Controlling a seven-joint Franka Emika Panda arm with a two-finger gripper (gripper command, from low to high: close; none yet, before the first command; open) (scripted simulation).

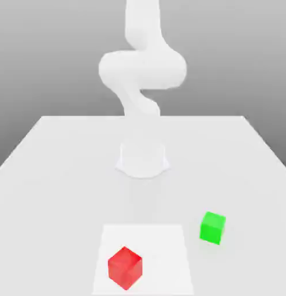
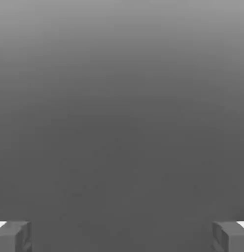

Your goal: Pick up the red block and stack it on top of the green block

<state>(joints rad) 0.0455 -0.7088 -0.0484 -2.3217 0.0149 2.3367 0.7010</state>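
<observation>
While the pincer [image 2: 122, 236] gapes empty, the glossy red block [image 1: 125, 267] sits cornerwise.

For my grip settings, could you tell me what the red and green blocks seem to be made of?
Red block: looks like glossy, slightly translucent plastic, with soft highlights on its faces. Green block: probably smooth plastic too, evenly coloured. Both are renders, so this is uncertain.

red block [image 1: 125, 267]: open all sides, top free
green block [image 1: 212, 226]: apart, top free
gripper [image 2: 122, 236]: jaws wide, gap empty
</observation>
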